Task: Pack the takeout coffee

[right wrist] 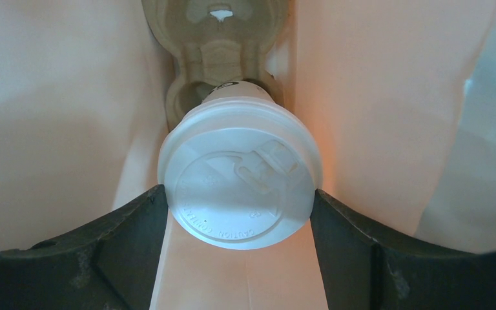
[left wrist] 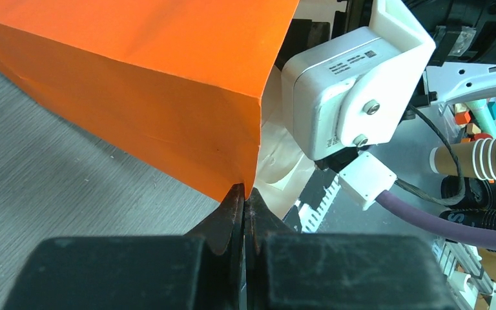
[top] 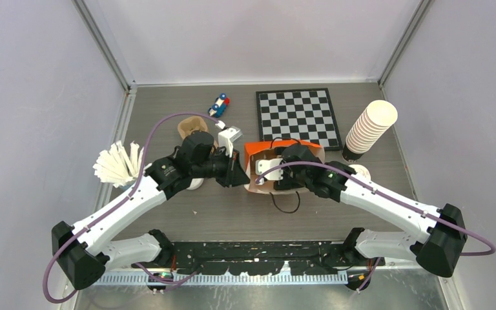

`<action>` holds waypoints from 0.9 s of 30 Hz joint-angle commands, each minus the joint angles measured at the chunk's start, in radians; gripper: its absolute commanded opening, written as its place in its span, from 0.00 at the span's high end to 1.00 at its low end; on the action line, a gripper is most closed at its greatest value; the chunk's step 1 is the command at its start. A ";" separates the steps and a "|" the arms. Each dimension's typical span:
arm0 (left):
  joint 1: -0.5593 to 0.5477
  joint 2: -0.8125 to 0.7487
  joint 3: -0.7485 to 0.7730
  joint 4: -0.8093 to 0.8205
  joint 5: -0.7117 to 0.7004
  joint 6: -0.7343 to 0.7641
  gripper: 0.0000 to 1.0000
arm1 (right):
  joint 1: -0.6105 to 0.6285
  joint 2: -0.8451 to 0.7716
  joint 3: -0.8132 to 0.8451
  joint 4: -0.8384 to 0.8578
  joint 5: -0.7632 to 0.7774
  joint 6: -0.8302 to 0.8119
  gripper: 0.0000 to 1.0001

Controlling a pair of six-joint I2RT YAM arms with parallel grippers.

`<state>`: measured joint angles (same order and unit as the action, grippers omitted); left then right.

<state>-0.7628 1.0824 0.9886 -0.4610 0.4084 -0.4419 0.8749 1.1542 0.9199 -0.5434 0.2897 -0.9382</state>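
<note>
I find the coffee cup (right wrist: 239, 181) inside the bag (top: 268, 150) at mid-desk (top: 232, 213), with a pulp carrier (right wrist: 216, 39) beyond it. From the bag, the chessboard (top: 297, 116) lies at 12 o'clock, the cup stack (top: 371, 126) at 3 and the toy car (top: 218, 104) near 11.

On the counter (top: 232, 213), one orange paper bag (top: 271, 147), one chessboard (top: 297, 117), one toy car (top: 219, 104), one loose white lid (top: 361, 170) by one leaning stack of lidless white cups (top: 369, 129) too tightly nested to count, and one fanned bunch of white strips (top: 116, 165), likewise uncounted. Inside the bag, one lidded coffee cup (right wrist: 239, 187) and one pulp carrier (right wrist: 216, 39). Two arms, one left arm (top: 126, 203) and one right arm (top: 391, 200), a single pair of jaws on each.
</note>
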 commanded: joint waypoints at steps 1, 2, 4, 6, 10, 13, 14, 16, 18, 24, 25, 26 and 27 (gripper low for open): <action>0.001 -0.022 0.018 0.028 0.033 -0.006 1.00 | -0.005 -0.024 0.076 -0.024 0.006 -0.015 0.42; 0.002 -0.023 0.015 0.028 0.033 -0.006 1.00 | -0.005 -0.025 0.089 -0.043 -0.004 -0.010 0.42; 0.002 -0.024 0.015 0.030 0.034 -0.005 1.00 | -0.005 -0.029 0.109 -0.067 -0.028 0.004 0.42; 0.002 -0.022 0.017 0.027 0.035 -0.003 1.00 | -0.004 -0.029 0.132 -0.081 -0.050 0.022 0.42; 0.002 -0.021 0.019 0.023 0.035 0.001 1.00 | -0.004 -0.024 0.149 -0.096 -0.085 0.033 0.42; 0.002 -0.018 0.021 0.022 0.035 0.000 1.00 | -0.003 -0.017 0.142 -0.100 -0.101 0.025 0.42; 0.002 -0.018 0.023 0.021 0.035 0.001 1.00 | -0.002 -0.015 0.136 -0.097 -0.102 0.019 0.42; 0.001 -0.018 0.024 0.018 0.036 0.000 1.00 | -0.002 -0.016 0.123 -0.079 -0.107 0.010 0.42; 0.002 -0.017 0.023 0.018 0.037 0.001 1.00 | -0.002 -0.011 0.117 -0.069 -0.122 0.002 0.42; 0.002 -0.016 0.024 0.013 0.040 -0.006 1.00 | -0.001 0.020 0.102 -0.051 -0.136 -0.017 0.42; 0.002 -0.018 0.023 0.014 0.041 -0.007 1.00 | -0.001 0.025 0.097 -0.048 -0.134 -0.025 0.42; 0.002 -0.019 0.024 0.012 0.040 -0.007 1.00 | -0.001 0.030 0.091 -0.044 -0.131 -0.030 0.42; 0.002 -0.019 0.023 0.010 0.040 -0.008 1.00 | -0.002 0.035 0.085 -0.038 -0.129 -0.034 0.42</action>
<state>-0.7628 1.0821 0.9886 -0.4637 0.4206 -0.4423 0.8749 1.1755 1.0191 -0.6353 0.1677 -0.9432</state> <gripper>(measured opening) 0.009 0.798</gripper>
